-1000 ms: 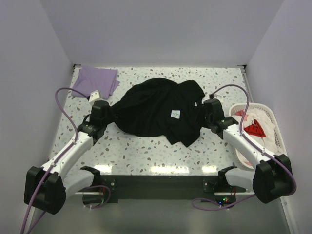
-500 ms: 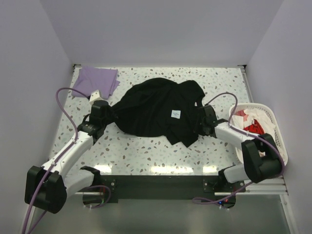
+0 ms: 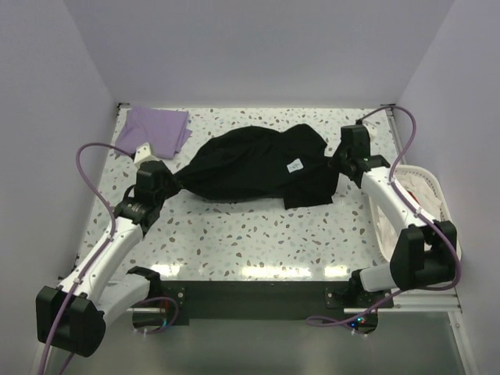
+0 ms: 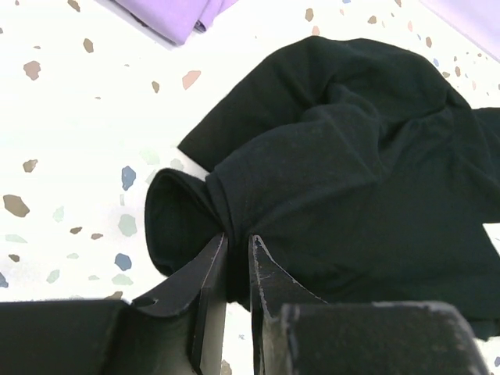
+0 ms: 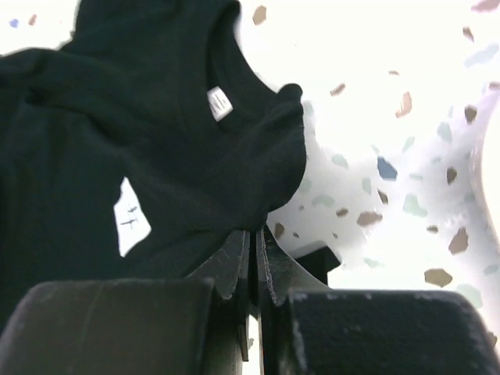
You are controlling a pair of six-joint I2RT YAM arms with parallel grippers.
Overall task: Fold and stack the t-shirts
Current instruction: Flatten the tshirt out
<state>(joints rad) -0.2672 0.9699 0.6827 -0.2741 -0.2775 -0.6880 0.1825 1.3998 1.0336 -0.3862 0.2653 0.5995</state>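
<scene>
- We have the soft black cloth t-shirt (image 3: 258, 166) lying in the middle of the speckled white table (image 3: 258, 234). It is bunched and creased, and drawn out between our two arms.
- Our left gripper (image 4: 234, 244) is pinched almost closed on a gathered fold at the left end of the black t-shirt, with cloth caught between its fingers.
- Our right gripper (image 5: 254, 233) has its jaws pressed together on the shirt's right edge, near the neck opening and its small white neck label (image 5: 219, 101).
- The pale lavender cloth t-shirt (image 3: 158, 129) lies in the far left corner of the table. It looks flat and folded, and sits apart from the black one.
- The white plastic basket (image 3: 434, 183) stands at the right edge, partly hidden behind our right arm.
- We judge the lavender t-shirt to be done and waiting as the base of the stack.
- The black t-shirt is not yet folded. No sleeve or hem lies straight, so it has to be spread flat first.
- Folding it and setting it on the lavender one are both left, so we reckon we are about halfway at best.
</scene>
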